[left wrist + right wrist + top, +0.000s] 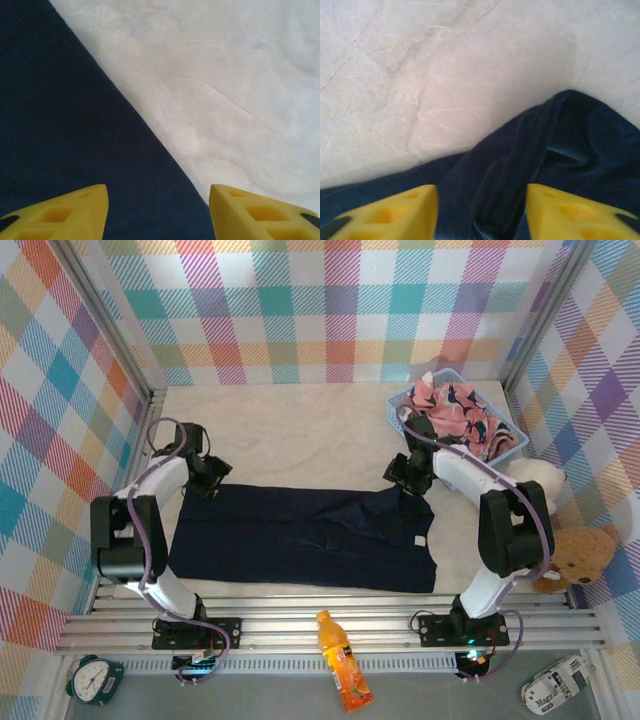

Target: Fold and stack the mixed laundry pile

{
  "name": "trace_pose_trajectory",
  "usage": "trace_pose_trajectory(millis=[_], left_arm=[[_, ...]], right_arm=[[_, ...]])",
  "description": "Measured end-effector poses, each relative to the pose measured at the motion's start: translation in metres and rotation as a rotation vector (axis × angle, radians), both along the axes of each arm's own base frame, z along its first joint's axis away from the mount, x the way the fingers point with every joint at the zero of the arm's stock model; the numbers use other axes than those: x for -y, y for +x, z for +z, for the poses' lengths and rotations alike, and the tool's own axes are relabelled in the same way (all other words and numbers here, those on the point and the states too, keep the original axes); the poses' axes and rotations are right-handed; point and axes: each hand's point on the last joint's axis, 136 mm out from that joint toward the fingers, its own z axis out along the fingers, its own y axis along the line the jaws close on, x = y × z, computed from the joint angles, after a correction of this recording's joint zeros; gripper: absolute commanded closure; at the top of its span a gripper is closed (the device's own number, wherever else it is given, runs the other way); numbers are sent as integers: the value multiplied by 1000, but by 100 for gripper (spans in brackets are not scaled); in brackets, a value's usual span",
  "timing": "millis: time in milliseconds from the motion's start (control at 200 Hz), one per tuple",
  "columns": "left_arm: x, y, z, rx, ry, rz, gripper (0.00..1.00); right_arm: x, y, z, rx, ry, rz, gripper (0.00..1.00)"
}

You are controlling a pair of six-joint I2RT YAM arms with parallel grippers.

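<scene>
Fingers [65, 212] of the left gripper [157, 200] and right gripper [481, 200] are hovering spread apart, navy trousers [300, 535] lying between and beneath them, needing matched far-corner pinches for an even fold.

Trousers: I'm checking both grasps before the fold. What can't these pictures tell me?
- Left wrist view: whether the open left gripper touches the trousers; frame edge cuts the fingers.
- Right wrist view: same for the right gripper; cloth between its fingers is shadowed.
- Top view: too small to show either grip.
</scene>
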Motion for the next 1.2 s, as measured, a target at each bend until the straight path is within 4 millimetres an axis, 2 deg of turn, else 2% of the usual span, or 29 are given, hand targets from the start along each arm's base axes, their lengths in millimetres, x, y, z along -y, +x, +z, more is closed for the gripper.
trace_pose_trajectory(millis=[95,155,290,410,455,535,590,650,730,815,895,965,1025,1095,1200], left_arm=[[-5,-2,-22,-56,22,22,44],[-10,-3,-30,-78,42,39,44],[-18,-6,-36,-106,87,68,44],[-23,-6,-37,-115,109,86,43],[-23,-6,-37,-115,109,90,43],[-24,-5,-36,-115,109,91,40],[-25,-4,-34,-118,117,93,33],[-27,-3,-30,-121,131,86,24],[-28,4,-19,-108,142,65,19],[-26,18,0,-68,147,19,19],[-19,31,18,-16,138,-35,21],[-10,35,31,18,125,-89,27],[-1,33,37,30,115,-138,38],[12,31,37,37,98,-182,50],[24,20,19,10,60,-203,63]], right_arm=[[-1,2,-7,-19,13,-21,89],[1,2,-8,-26,19,-41,100],[11,-3,0,-14,10,-66,100],[27,-34,1,-37,-4,-93,100],[32,-49,-5,-67,-13,-95,86],[39,-74,-22,-143,-29,-109,84],[42,-89,-33,-201,-46,-112,73],[48,-96,-36,-234,-68,-121,64],[56,-92,-29,-229,-104,-128,58],[60,-71,-7,-165,-130,-127,54],[62,-46,16,-76,-142,-120,53],[59,-32,26,-28,-135,-108,55],[55,-28,24,-26,-120,-99,63],[50,-26,11,-57,-99,-95,72],[43,-28,-16,-110,-73,-90,78]])
